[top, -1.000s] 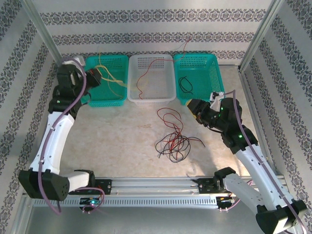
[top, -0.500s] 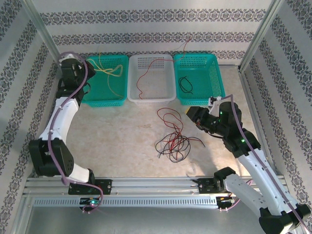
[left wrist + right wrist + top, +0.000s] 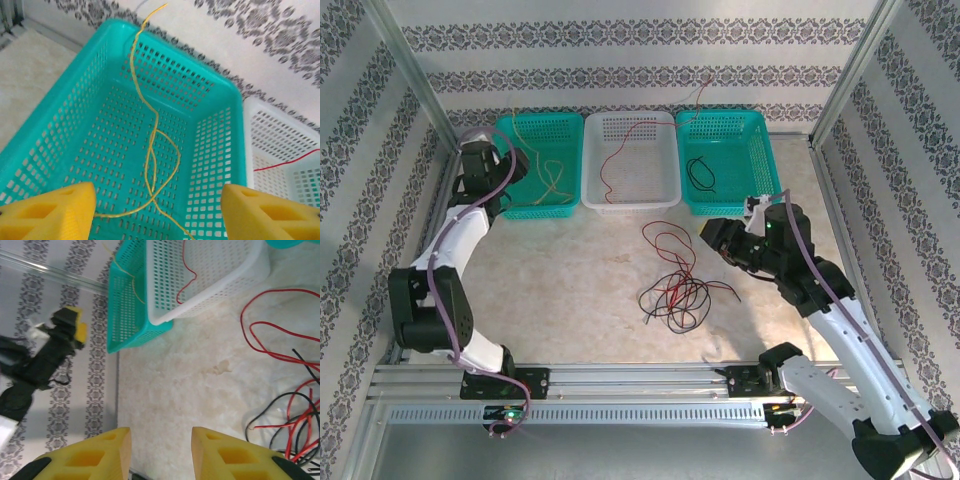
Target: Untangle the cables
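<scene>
Cables [image 3: 677, 293] in red and black lie knotted on the table [image 3: 570, 270] near my right claw [image 3: 161, 455], its fingers apart and empty; I judge that tangle is what's left. The yellow cable [image 3: 151, 134] lies alone in the teal basket [image 3: 215, 150] just below my left claw [image 3: 159, 212], also apart and empty, so that one looks done.

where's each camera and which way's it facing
top external: above, behind the bases, looking down at the table; left arm, right arm show
left wrist: on the left arm, looking down into the left teal basket at the yellow cable; open left claw at bottom
right wrist: on the right arm, facing left over the table; right claw below, left arm at left
shared: both wrist views see the left teal basket and white basket
</scene>
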